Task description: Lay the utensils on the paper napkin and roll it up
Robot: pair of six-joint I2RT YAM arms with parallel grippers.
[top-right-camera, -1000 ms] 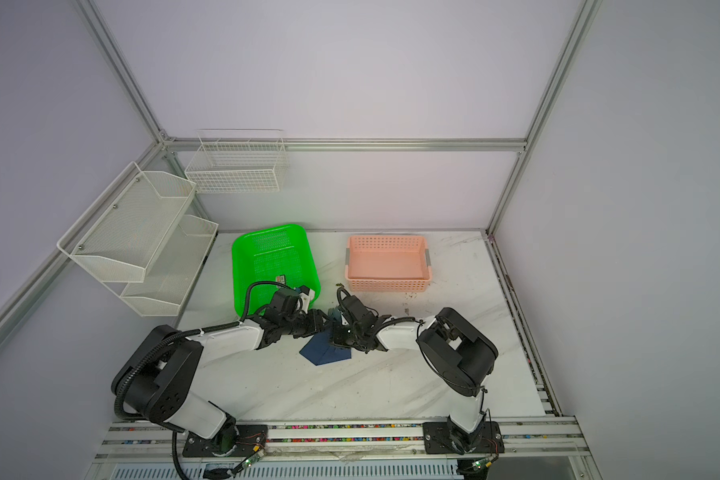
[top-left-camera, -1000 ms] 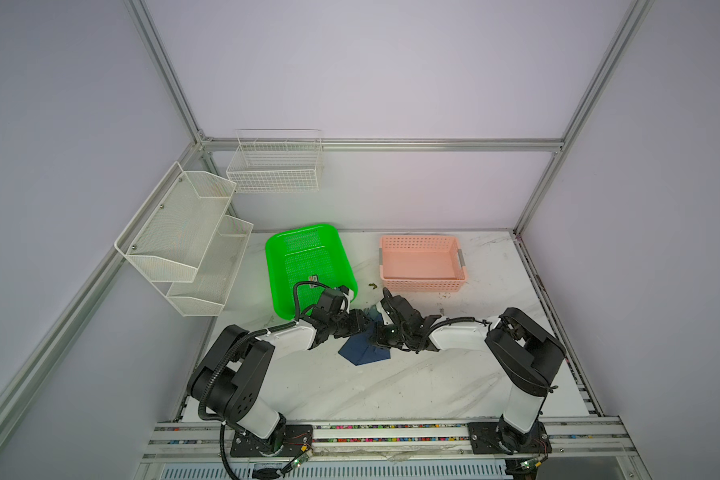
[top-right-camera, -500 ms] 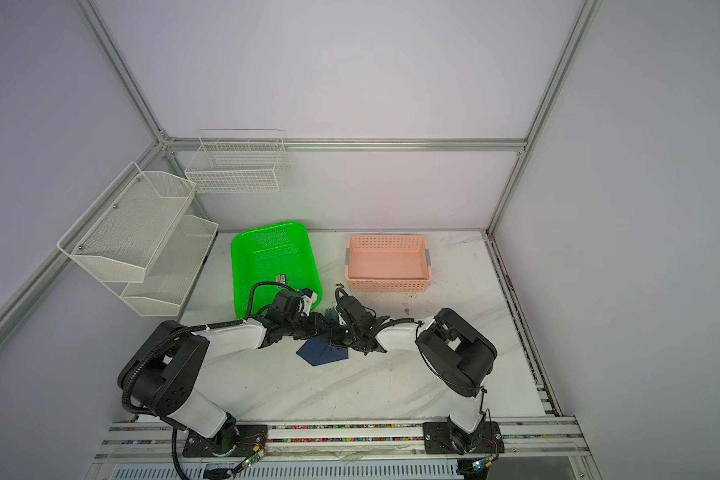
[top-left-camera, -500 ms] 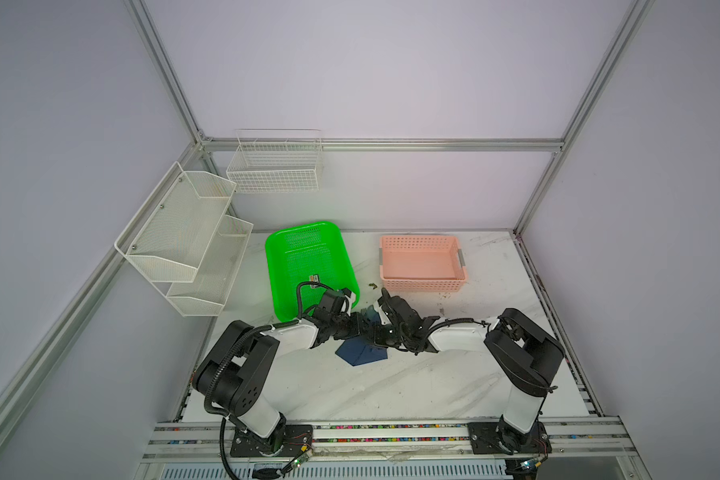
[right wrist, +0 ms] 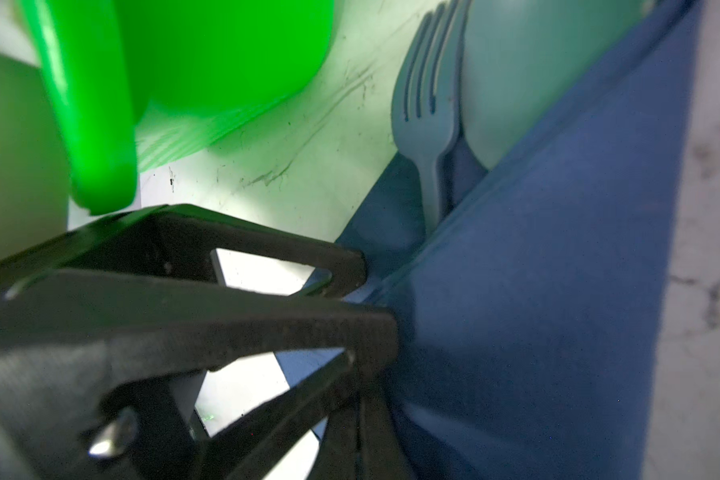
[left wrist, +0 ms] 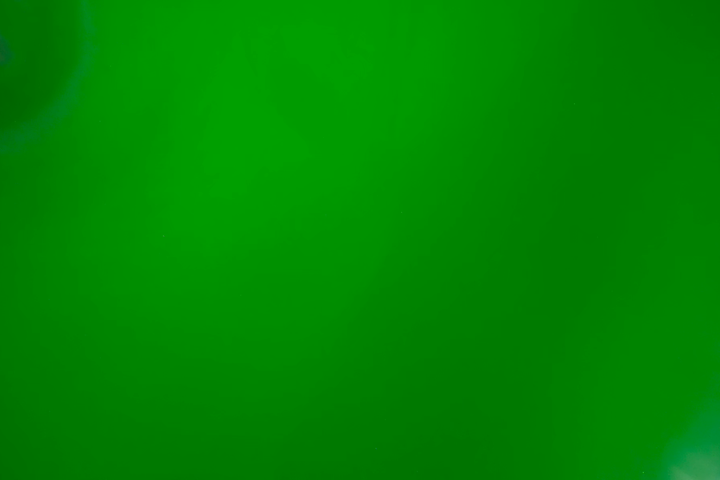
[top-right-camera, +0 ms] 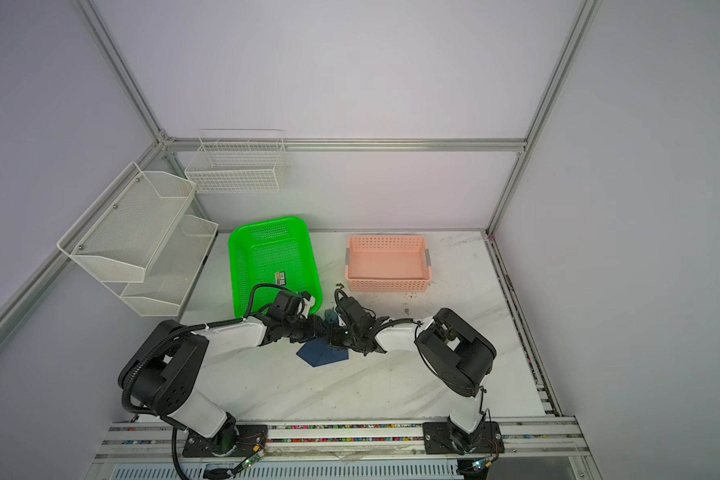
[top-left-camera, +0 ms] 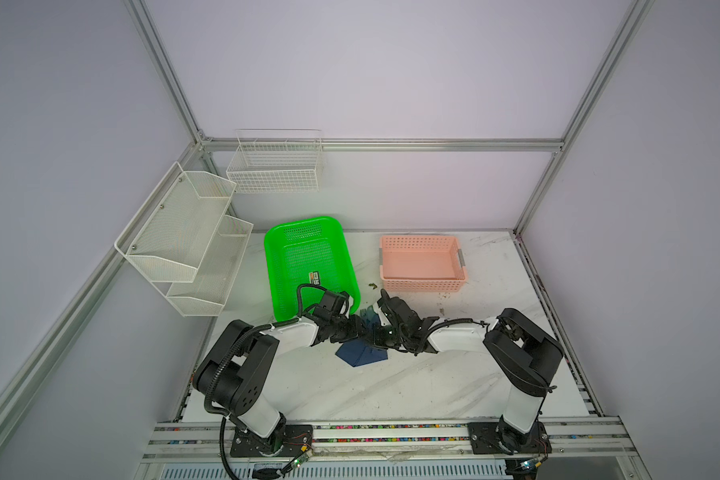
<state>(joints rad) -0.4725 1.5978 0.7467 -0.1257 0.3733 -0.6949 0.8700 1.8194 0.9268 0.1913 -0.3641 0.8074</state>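
Ideally, with the right gripper (right wrist: pixel 375 299) pinching the folded edge of the paper napkin (right wrist: pixel 537 311) over the fork (right wrist: pixel 422 116) and spoon (right wrist: pixel 528 75) just beside the green basket (right wrist: pixel 92 104), keep the roll snug so neither slips out; the left gripper (top-left-camera: pixel 360 327) is part open.

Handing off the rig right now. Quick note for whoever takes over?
Left gripper: at the paper napkin, part open; its wrist view is all green blur.
Right gripper: shut on the napkin's folded edge.
Done: Fork and spoon are on the napkin, a flap folded over their handles, heads sticking out.
To do: finish the roll.
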